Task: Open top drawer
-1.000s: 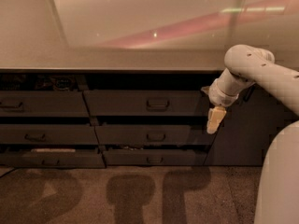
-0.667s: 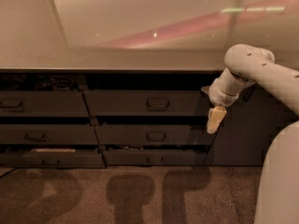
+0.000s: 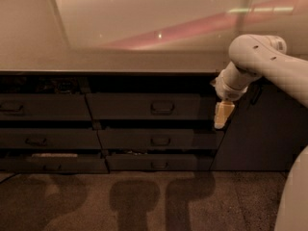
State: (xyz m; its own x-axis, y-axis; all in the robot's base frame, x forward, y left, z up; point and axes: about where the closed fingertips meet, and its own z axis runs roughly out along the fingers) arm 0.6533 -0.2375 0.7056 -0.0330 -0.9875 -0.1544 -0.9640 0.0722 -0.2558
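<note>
My gripper (image 3: 224, 115) hung by the right end of the top drawer (image 3: 120, 107).
It pointed down from my arm (image 3: 260, 57), level with the drawer front and well right of its handle (image 3: 162, 107). Whether it was clenched or released, I could not tell. The drawer sat just under the counter (image 3: 96, 61).

**Bench top and floor**

Bench (image 3: 120, 61) spans the upper half of the frame; pale glossy top with reflected light streaks. Floor (image 3: 72, 201) along the bottom, speckled brown, shadows across it. Tool (image 3: 224, 114) hangs right of centre, below the bench's front edge.
</note>
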